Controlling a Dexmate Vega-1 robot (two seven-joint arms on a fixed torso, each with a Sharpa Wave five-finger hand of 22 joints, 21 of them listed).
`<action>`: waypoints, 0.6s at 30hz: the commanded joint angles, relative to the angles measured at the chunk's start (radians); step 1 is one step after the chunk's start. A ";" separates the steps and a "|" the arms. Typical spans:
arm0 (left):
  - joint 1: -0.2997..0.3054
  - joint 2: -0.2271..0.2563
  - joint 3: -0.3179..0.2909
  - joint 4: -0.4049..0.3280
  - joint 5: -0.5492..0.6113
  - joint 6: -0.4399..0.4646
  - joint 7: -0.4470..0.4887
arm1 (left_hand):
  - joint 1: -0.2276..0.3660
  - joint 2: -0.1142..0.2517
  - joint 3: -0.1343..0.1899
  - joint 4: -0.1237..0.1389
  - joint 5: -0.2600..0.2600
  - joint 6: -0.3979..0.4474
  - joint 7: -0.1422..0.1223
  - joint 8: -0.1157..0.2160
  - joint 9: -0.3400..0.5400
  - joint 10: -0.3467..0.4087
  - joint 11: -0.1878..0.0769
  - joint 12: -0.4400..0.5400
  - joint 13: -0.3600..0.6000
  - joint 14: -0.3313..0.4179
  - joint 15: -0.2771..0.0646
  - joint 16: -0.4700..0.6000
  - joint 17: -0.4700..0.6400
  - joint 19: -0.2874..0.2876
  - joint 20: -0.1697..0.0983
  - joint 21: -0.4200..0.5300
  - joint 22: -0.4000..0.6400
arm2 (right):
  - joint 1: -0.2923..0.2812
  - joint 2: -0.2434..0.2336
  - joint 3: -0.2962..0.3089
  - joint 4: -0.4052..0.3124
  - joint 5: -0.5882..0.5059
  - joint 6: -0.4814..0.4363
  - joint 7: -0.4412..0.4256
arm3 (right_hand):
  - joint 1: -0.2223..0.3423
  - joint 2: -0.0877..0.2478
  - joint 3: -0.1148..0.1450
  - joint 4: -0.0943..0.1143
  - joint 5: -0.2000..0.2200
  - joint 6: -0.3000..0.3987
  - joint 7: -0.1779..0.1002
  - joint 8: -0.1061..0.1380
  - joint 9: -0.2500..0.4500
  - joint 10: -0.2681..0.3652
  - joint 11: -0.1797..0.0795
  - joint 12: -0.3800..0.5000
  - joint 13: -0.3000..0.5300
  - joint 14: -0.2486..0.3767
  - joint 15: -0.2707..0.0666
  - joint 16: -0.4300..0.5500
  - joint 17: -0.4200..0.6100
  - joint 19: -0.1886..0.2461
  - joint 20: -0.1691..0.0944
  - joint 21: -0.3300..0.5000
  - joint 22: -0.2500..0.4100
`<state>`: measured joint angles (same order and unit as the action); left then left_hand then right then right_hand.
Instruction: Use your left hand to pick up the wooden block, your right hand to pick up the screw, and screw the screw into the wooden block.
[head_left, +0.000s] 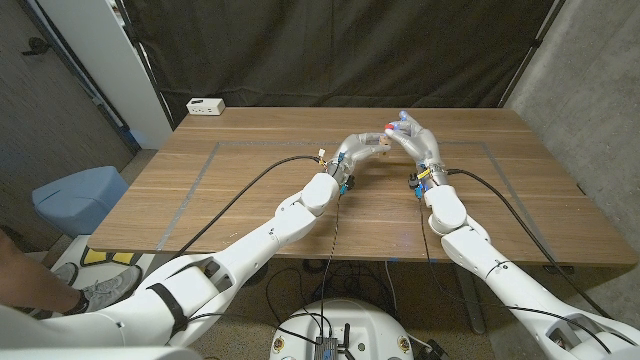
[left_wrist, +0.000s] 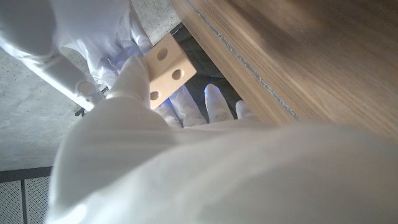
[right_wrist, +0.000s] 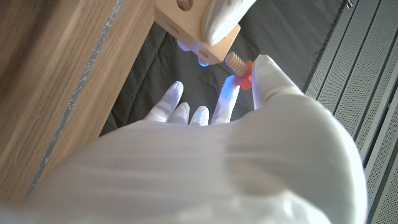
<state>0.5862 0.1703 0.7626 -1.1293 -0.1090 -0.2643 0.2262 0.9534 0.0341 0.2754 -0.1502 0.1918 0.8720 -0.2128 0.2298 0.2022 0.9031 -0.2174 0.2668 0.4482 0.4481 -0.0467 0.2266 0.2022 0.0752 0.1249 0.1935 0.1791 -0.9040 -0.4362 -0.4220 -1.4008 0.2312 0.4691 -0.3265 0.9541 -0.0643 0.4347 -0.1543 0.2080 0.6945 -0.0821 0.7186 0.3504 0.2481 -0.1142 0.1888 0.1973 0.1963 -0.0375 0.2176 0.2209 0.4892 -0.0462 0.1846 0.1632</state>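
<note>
Both hands meet above the far middle of the table. My left hand (head_left: 362, 148) grips the pale wooden block (left_wrist: 165, 68), whose side with round holes shows in the left wrist view. My right hand (head_left: 420, 140) pinches the screw (right_wrist: 239, 70) by its red head, between the thumb and a finger. The screw's threaded wooden shaft points at the end of the block (right_wrist: 186, 22), with its tip right at the block's face. The red head (head_left: 392, 127) shows as a small spot between the hands. How deep the shaft sits is hidden.
A white power strip (head_left: 205, 105) lies at the table's far left corner. Grey tape lines (head_left: 200, 170) mark a rectangle on the wooden table (head_left: 250, 215). A blue bin (head_left: 80, 195) stands on the floor left of the table, and a person's shoe (head_left: 95, 292) shows at bottom left.
</note>
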 joint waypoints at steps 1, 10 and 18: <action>-0.007 -0.003 0.002 0.015 -0.001 -0.010 -0.007 | 0.001 0.009 0.004 0.004 0.005 0.042 0.011 0.008 0.005 0.012 -0.003 0.008 0.077 0.009 -0.102 0.002 0.002 0.008 0.003 0.007 0.002 | 0.007 0.007 -0.009 0.010 0.000 -0.004 0.001 | -0.008 0.002 -0.005 -0.002 0.007 0.006 0.001 0.008 0.001 0.003 0.003 0.005 0.002 0.000 -0.067 0.005 0.003 -0.004 -0.064 0.002 0.003; -0.008 -0.002 0.002 0.014 0.000 -0.010 -0.007 | 0.002 0.009 0.003 0.004 0.005 0.041 0.011 0.007 0.005 0.012 -0.003 0.007 0.078 0.009 -0.103 0.002 0.001 0.008 0.003 0.008 0.002 | 0.011 0.011 -0.011 0.020 0.000 0.004 0.000 | -0.009 0.003 -0.003 -0.002 0.008 0.007 0.002 0.011 0.000 0.004 0.003 0.005 0.002 0.000 -0.066 0.005 0.003 -0.004 -0.063 0.002 0.003; -0.003 0.000 0.002 0.004 0.001 -0.004 -0.004 | 0.001 0.010 0.002 0.005 0.006 0.043 0.012 0.008 0.005 0.013 -0.003 0.007 0.079 0.009 -0.103 0.002 0.002 0.008 0.003 0.007 0.002 | 0.006 0.009 -0.006 0.015 0.004 0.002 -0.004 | -0.008 0.003 -0.002 -0.003 0.009 0.007 0.002 0.013 -0.001 0.005 0.002 0.005 0.002 0.001 -0.067 0.005 0.003 -0.004 -0.063 0.002 0.003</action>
<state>0.5803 0.1681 0.7640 -1.1180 -0.1090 -0.2722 0.2202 0.9524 0.0351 0.2746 -0.1510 0.1916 0.8721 -0.2127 0.2298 0.2022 0.9054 -0.2200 0.2668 0.4482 0.4481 -0.0468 0.2266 0.2022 0.0752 0.1249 0.1935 0.1790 -0.8962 -0.4276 -0.4301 -1.3858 0.2317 0.4682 -0.3266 0.9542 -0.0643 0.4347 -0.1543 0.2080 0.6946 -0.0821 0.7265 0.3473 0.2481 -0.1142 0.1888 0.1973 0.1963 -0.0375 0.2176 0.2208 0.4892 -0.0462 0.1846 0.1632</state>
